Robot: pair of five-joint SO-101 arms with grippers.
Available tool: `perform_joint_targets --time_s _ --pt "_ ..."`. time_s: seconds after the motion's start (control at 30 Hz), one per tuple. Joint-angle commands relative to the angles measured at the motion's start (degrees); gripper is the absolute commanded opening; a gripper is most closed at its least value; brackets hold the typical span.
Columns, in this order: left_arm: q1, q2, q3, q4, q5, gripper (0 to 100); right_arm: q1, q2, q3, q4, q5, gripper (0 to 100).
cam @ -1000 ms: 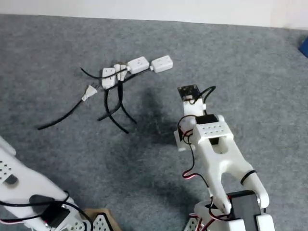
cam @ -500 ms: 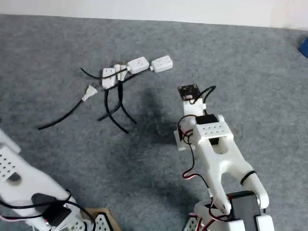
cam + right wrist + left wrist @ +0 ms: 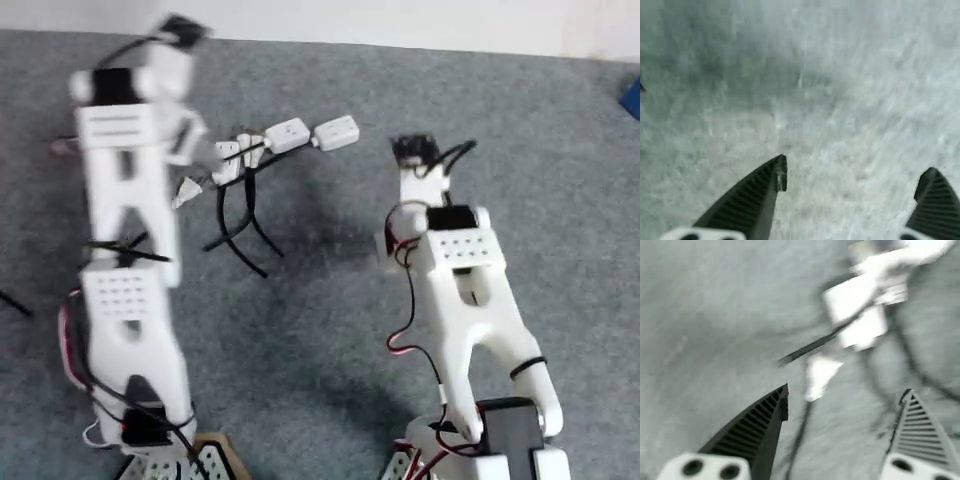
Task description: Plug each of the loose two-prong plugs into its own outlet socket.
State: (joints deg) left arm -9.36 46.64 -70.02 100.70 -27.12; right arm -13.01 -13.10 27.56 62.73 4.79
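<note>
A loose white two-prong plug on a black cord lies on the grey carpet, just left of a cluster of white outlet blocks. Two more black cords run from the cluster toward the front. My left arm stretches over the carpet beside the plug. In the left wrist view the left gripper is open above the loose plug, with the outlet blocks beyond it. The right arm stands to the right of the cluster. Its right gripper is open over bare carpet.
A blue object sits at the far right edge. A piece of cardboard lies at the front by the left arm's base. Grey carpet lies open between the two arms.
The left arm has swung up from the front left corner to above the loose plug. The right arm has moved a little farther from the front and to the right.
</note>
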Motion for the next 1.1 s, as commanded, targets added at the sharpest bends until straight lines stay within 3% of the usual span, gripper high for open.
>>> perform_joint_targets --time_s 0.0,0.13,0.33,0.47,0.87,1.07 --pt "6.37 -0.31 -0.22 -1.49 1.14 34 0.75 1.71 -6.29 0.66 -0.35 38.6" --pt "6.9 3.21 0.92 -8.79 3.96 34 0.75 4.7 -2.07 -0.48 -3.08 38.6" --pt "7.87 14.2 0.92 -21.98 6.33 34 0.4 5.14 7.43 -11.12 -5.45 38.6" --pt "6.55 16.22 0.92 -22.59 10.37 34 -0.4 5.14 10.33 -12.26 -5.19 38.6" --pt "-4.44 16.31 0.92 -25.93 8.09 34 -0.48 5.14 10.42 -11.91 -5.19 38.6" --pt "-2.33 16.48 4.7 -25.58 8.09 34 -1.89 5.14 10.68 -11.82 -5.19 38.6"
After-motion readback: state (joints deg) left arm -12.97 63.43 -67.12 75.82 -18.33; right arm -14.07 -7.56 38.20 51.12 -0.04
